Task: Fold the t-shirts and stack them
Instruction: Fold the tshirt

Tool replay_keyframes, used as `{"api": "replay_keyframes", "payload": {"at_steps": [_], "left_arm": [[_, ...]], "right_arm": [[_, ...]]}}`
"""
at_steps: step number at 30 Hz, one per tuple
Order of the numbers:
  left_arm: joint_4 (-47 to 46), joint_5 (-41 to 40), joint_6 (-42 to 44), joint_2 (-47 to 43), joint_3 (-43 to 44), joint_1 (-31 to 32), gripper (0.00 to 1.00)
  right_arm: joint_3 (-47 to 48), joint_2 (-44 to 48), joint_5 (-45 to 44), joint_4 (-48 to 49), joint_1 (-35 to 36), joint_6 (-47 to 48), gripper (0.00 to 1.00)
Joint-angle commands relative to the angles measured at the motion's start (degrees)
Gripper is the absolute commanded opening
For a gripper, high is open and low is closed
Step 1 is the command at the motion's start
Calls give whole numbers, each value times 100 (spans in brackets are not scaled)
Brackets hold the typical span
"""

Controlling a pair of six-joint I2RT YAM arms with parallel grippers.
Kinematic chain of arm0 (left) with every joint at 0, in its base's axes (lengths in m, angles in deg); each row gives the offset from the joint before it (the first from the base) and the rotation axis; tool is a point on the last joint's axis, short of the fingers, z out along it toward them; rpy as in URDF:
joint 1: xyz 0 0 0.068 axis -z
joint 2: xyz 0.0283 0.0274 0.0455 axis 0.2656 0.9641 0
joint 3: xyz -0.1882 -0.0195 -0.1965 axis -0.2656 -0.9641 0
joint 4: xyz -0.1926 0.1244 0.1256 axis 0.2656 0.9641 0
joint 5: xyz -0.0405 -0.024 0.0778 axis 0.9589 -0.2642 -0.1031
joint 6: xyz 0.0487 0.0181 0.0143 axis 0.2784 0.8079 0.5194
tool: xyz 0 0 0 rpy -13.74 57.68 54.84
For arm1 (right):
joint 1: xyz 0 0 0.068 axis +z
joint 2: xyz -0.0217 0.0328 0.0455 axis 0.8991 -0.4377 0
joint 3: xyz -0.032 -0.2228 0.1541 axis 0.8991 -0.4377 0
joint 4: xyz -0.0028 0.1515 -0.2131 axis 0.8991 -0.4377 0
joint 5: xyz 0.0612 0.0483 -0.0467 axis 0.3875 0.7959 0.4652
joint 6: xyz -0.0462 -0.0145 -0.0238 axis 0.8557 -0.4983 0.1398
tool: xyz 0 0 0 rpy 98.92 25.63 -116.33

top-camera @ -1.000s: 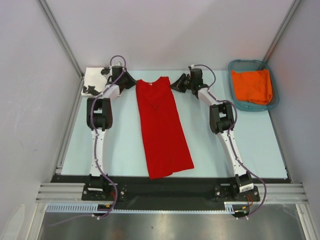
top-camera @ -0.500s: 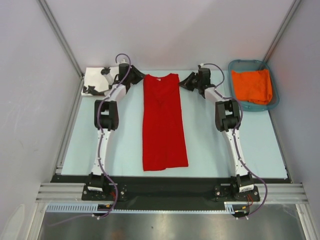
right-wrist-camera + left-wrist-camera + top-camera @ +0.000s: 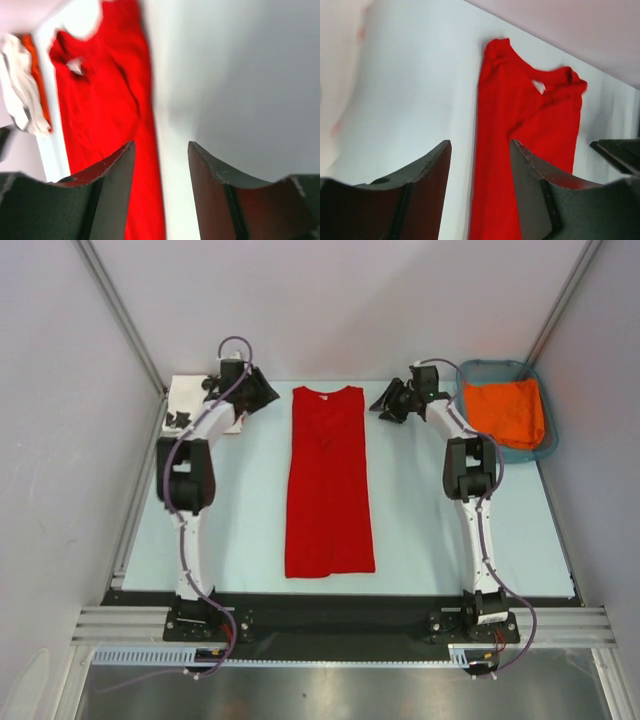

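The red tee (image 3: 328, 485) lies flat on the table (image 3: 230, 510) as a long narrow strip, collar at the far end, hem near the arm bases. The left gripper (image 3: 260, 392) hangs just beside the collar's left corner, fingers spread and holding nothing. The right gripper (image 3: 385, 405) is the same, off the right corner. The white tee (image 3: 185, 400) sits in the far-left corner, partly under the left arm. At far right, a basket (image 3: 470, 375) holds an orange cloth (image 3: 505, 410).
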State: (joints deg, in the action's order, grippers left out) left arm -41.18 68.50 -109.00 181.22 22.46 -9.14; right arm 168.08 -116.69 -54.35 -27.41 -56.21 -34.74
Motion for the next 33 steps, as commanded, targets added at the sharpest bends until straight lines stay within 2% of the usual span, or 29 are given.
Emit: {"api": "replay_keyframes", "payload": {"at_steps": [1,2,3,4,5,6,8,10,13,18,22,24,28,33], "left_arm": [[-39,-207,758,-2216,-1887,-46,57],[-57,-111,767,-2899,-2394,-46,56],[-22,-40,672,-3289,-3313,-46,57],[-4,73,557,-3640,-3757,-46,57],[-56,327,452,-3983,-4214,-3,57],[-31,355,294,-4674,-4949,41,57],[214,391,179,-5293,-5560,225,57],[610,374,-5,-6163,-6316,331,58],[760,312,-488,-7068,-7161,743,66],[1243,74,-1049,-7467,-7828,1333,61],[1122,74,-1561,-7730,-8515,1684,59],[929,118,-1701,-7845,-8866,1799,57],[682,233,-1729,-7784,-9175,2019,47],[489,233,-1720,-7652,-9342,2239,46]], "right_arm": [[-616,1133,111,-1719,-317,740,52],[-1202,1692,121,-1888,-344,890,53],[-1721,2011,173,-1881,-335,1109,53],[-2187,2423,226,-1646,-318,1189,54],[-3088,3037,304,-1609,-283,1234,55],[-3445,3338,384,-1626,-256,1269,56],[-4209,4136,524,-1679,-186,1348,56],[-5387,4701,682,-1391,-11,1322,56],[-6636,5721,964,-1161,375,1278,57],[-8228,6952,1350,-651,982,752,57],[-9430,7795,1342,-72,1483,180,56],[-9775,7972,1334,148,1589,-135,56],[-10479,7991,1527,1140,1782,-654,54],[-10709,7850,1413,1310,1844,-665,49]]}}
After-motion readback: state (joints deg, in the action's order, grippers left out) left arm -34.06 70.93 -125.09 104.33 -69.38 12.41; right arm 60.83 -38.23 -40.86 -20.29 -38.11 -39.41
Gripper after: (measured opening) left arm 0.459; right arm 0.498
